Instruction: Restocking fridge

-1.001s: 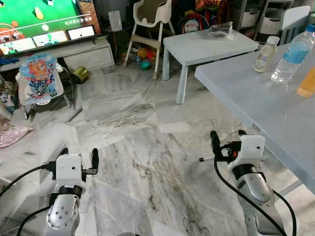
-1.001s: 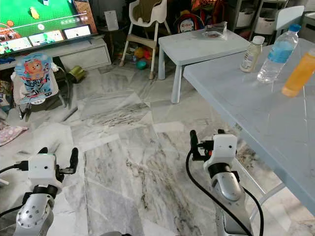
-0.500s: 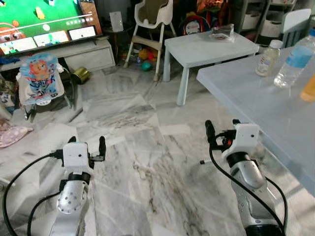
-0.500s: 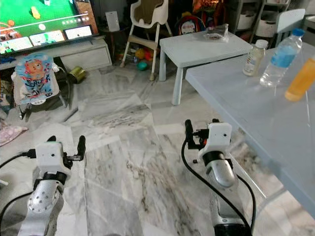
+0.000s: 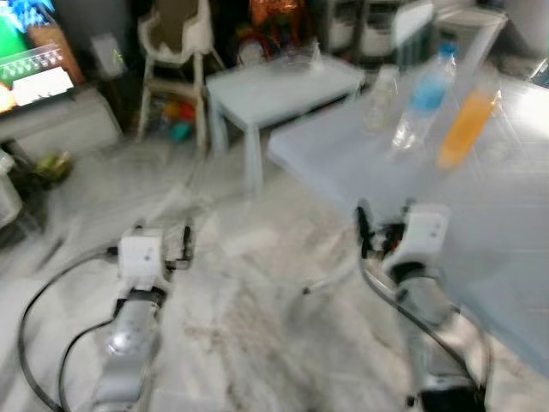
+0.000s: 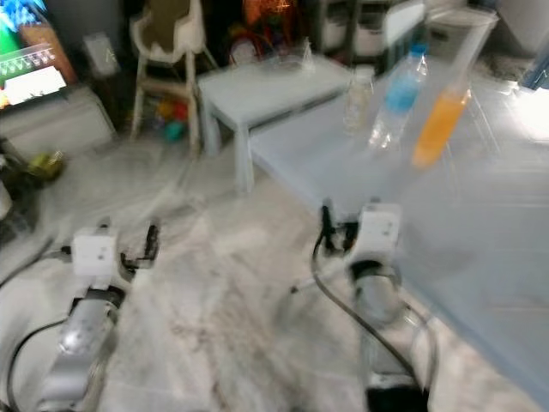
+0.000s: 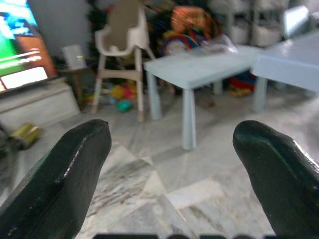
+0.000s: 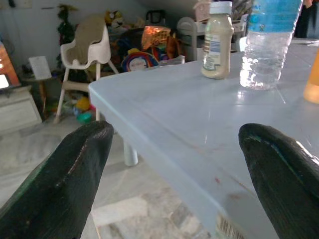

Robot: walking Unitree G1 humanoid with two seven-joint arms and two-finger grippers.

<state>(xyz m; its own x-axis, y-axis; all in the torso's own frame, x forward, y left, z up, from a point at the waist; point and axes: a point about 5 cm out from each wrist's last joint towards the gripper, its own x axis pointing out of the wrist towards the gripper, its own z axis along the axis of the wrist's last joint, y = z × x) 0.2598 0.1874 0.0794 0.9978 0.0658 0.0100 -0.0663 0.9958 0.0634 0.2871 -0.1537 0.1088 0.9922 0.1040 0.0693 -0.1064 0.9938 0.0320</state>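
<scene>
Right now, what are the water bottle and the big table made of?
The water bottle looks like clear, glossy plastic: you can see through it, and it has ridges and a blue label. The big table has a smooth, pale blue top with a soft sheen, probably plastic or painted board; I can't tell which.

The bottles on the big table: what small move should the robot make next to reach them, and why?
Probably step closer. Both grippers, right gripper and left gripper, are open and empty, and the water bottle, the small bottle and the orange bottle stand well back from the table edge.
</scene>
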